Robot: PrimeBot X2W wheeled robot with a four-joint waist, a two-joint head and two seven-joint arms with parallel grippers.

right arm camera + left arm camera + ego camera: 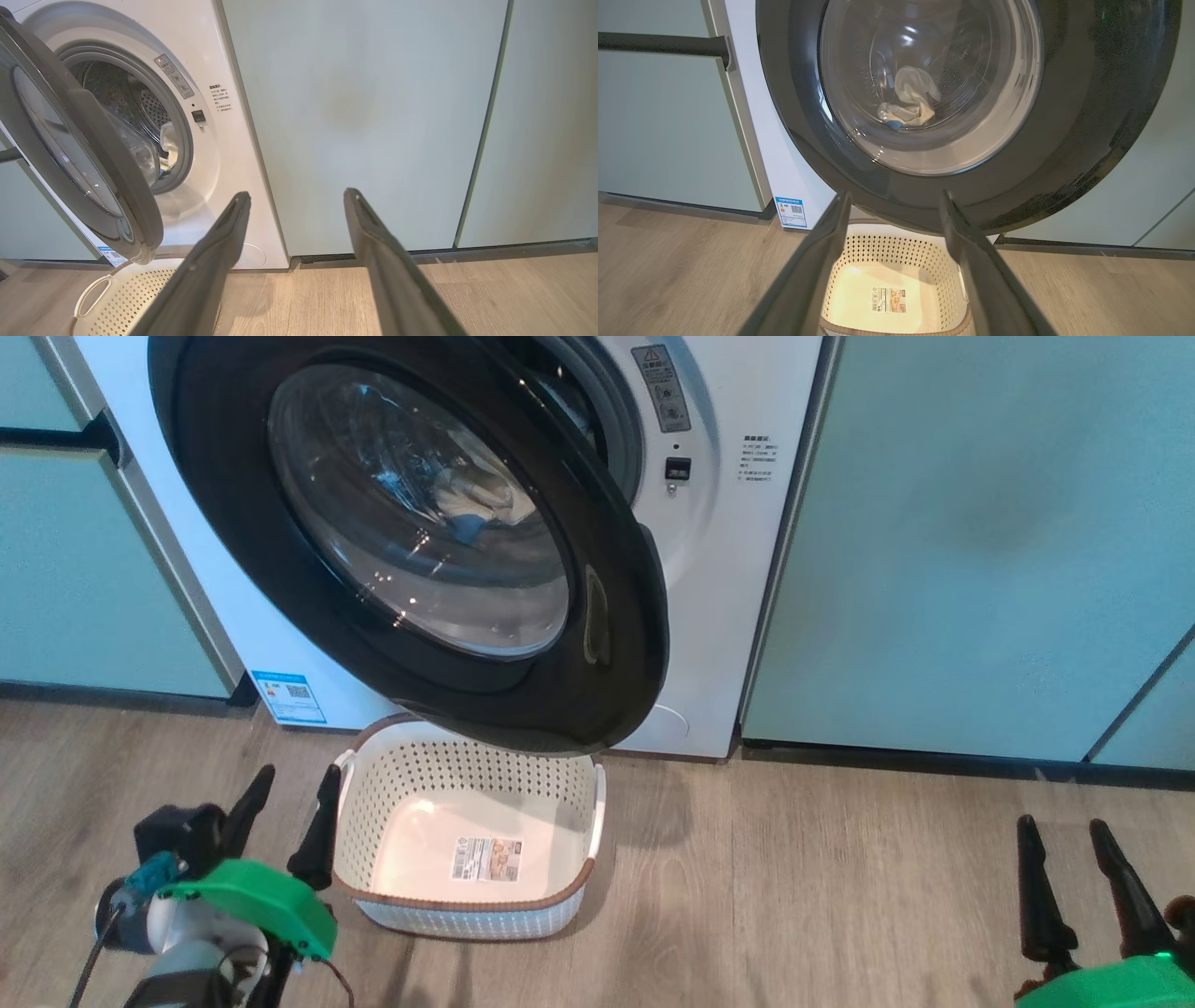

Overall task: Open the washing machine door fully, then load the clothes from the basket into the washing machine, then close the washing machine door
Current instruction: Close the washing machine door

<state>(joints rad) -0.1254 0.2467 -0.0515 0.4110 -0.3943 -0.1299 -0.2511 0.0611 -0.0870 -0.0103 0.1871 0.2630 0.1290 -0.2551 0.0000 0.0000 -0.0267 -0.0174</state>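
Washing machine door ajar, hanging half-swung over empty basket on the floor. Clothes in the drum, seen through the glass. Left gripper just beside basket, spread, empty; right gripper well apart, spread too. For closing: press black rim near free edge, push steadily to latch, fingers clear of seal.

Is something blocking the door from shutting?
Nothing visible does. The door hangs partly open, and the gap to the washer looks clear. The clothes lie inside the drum. The basket sits on the floor under the door's rim, seemingly below its swing.
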